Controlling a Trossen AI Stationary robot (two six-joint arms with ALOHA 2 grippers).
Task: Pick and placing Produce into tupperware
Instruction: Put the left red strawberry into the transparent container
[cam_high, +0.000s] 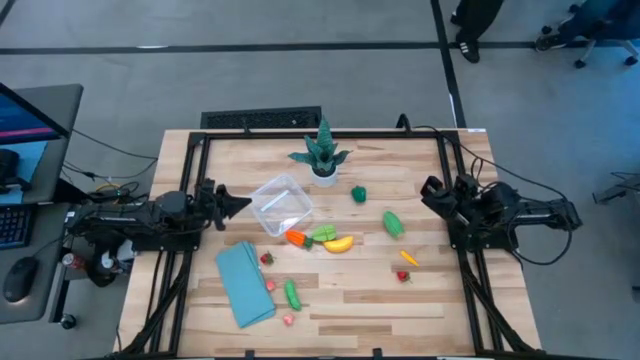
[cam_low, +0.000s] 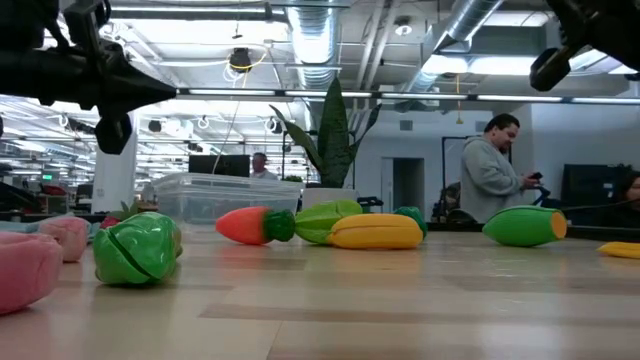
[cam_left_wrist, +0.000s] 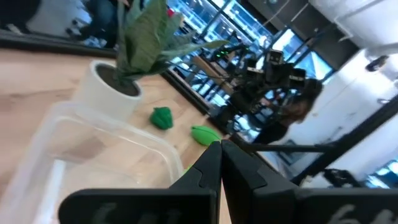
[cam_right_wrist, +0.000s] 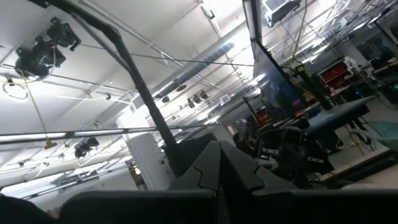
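Clear plastic marks your target: the tupperware (cam_high: 281, 205) sits on the wooden desk (cam_high: 430, 300) left of centre, just in front of the potted plant (cam_high: 321, 155), and it appears empty, so you should judge the task as not yet begun.

All the produce lies loose on the desk. An orange carrot (cam_high: 296, 238), a light-green piece (cam_high: 324, 233) and a yellow piece (cam_high: 339, 244) cluster just beside the container's near corner. A dark-green piece (cam_high: 359, 194) and a green cucumber-like piece (cam_high: 393, 224) lie further right; a small orange piece (cam_high: 409, 258) and a small red piece (cam_high: 404, 276) sit nearer the right arm. Beside the folded light-blue cloth (cam_high: 244, 283) you find a red piece (cam_high: 266, 258), a green piece (cam_high: 291, 293) and pink bits (cam_high: 288, 319).

Your left end effector (cam_high: 243, 203) hovers just beside the tupperware's left edge, fingers pressed together and gripping nothing. Your right end effector (cam_high: 426, 190) waits at the desk's right edge, likewise closed and empty.

Every piece remains for you to pick and place.
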